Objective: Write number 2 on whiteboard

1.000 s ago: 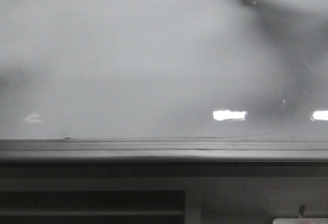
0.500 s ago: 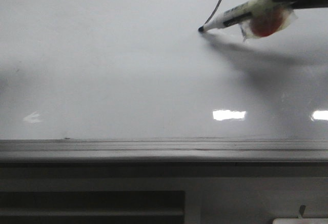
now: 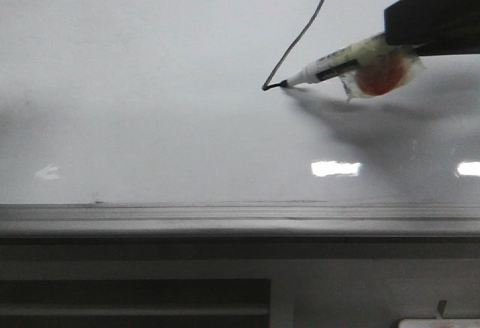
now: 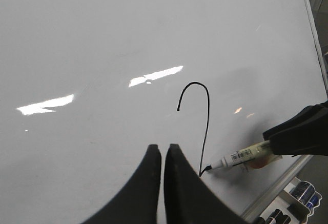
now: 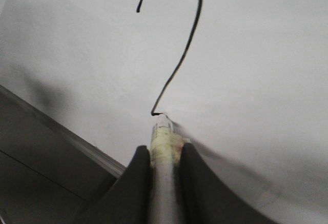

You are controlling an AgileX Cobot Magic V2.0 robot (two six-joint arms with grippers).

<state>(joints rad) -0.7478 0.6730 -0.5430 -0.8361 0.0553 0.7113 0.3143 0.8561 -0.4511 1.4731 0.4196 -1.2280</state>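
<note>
The whiteboard (image 3: 150, 80) fills the front view, with its grey ledge (image 3: 225, 219) along the lower edge. The number 2 (image 3: 300, 39) is a thin black line: a curved top and a long diagonal that ends in a tiny hook. It also shows in the left wrist view (image 4: 207, 126) and the right wrist view (image 5: 187, 44). My right gripper (image 5: 164, 149) is shut on a white marker pen (image 3: 330, 64), whose black tip touches the board at the line's lower end. My left gripper (image 4: 162, 148) is shut and empty, hovering over the board beside the line.
Bright light reflections (image 3: 335, 168) lie on the board. A tray of spare markers (image 4: 297, 203) sits past the board's edge in the left wrist view. Below the ledge there is a dark slatted shelf (image 3: 135, 298) and a white object (image 3: 439, 323).
The right gripper with the pen came into the front view and moved down and left. The diagonal stroke grew longer and now ends in a small hook.
</note>
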